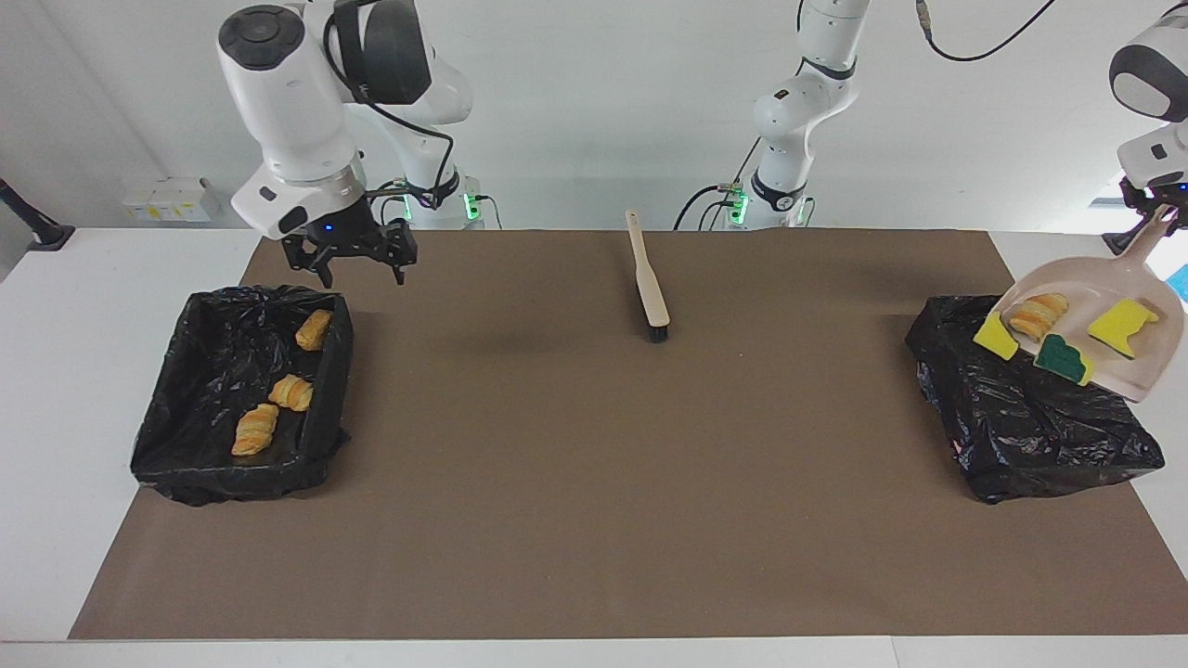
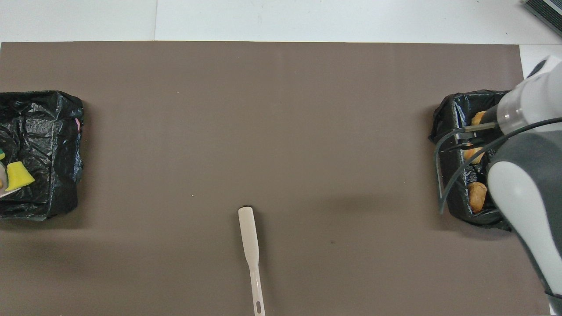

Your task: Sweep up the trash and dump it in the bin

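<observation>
- Your brown mat [image 1: 594,482] carries 2 black-lined bins: one bin [image 1: 243,394] at the right arm's end with 3 bread pieces [image 1: 256,430] already in it, the other bin [image 1: 1030,408] at the left arm's end.
- Over that second bin hangs the beige dustpan [image 1: 1128,325], held by its handle in your left gripper [image 1: 1155,209], fingers pinched on the handle as far as the facing view shows.
- Here's what the dump turns on: the pan's long axis runs from the handle up high down to its open lip, and that lip tilts over the bin's liner, so the load should slide straight in if you tip more.
- In the pan: 1 bread piece [image 1: 1038,315], 2 yellow sponge chunks [image 1: 1123,325], 1 green-faced chunk [image 1: 1063,359] right at the lip.
- The brush [image 1: 650,283] lies idle mid-mat, bristles pointing away from the robots.
- Your right gripper [image 1: 351,263] is moving, fingers spread, over the first bin's near edge.
</observation>
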Available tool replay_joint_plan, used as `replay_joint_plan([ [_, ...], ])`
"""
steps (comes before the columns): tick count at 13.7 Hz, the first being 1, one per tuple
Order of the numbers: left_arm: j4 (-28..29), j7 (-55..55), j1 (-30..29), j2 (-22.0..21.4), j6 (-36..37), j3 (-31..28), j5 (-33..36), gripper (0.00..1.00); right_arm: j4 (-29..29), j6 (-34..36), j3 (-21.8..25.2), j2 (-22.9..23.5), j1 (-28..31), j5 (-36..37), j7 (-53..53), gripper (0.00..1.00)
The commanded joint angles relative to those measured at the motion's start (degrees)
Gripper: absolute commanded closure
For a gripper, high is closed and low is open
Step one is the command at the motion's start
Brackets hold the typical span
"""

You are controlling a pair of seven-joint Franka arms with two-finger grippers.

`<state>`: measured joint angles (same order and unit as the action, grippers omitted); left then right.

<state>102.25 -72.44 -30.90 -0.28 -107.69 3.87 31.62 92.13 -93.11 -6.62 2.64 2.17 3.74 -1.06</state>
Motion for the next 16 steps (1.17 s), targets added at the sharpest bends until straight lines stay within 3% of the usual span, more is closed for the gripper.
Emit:
replay_joint_plan([
  [1,-2.4,-0.4,3.3,1.9,-2.3,-0.2,6.7,1.00,-2.5,1.7,6.8,-1.2,-2.6,-0.7,5.2,0.00],
  [5,-2.1,-0.4,5.5,1.9,-2.4,-0.3,9.2,1.00,-1.8,4.4,10.1,-5.3,-1.4,-5.1,4.0,0.00],
  [8,-2.5,-0.8,7.6,1.9,-2.6,-0.2,17.8,1.00,2.3,3.4,10.1,-8.2,-1.5,-5.2,2.8,0.00],
  [13,-3.7,-1.0,10.9,1.9,-2.7,-0.2,25.8,1.00,1.9,3.5,10.0,-7.9,-1.7,-5.0,2.6,0.00],
  [16,-5.5,-1.0,14.2,2.8,-2.9,-0.2,26.0,1.00,1.9,3.5,9.6,-7.9,-1.9,-5.0,2.6,0.00],
])
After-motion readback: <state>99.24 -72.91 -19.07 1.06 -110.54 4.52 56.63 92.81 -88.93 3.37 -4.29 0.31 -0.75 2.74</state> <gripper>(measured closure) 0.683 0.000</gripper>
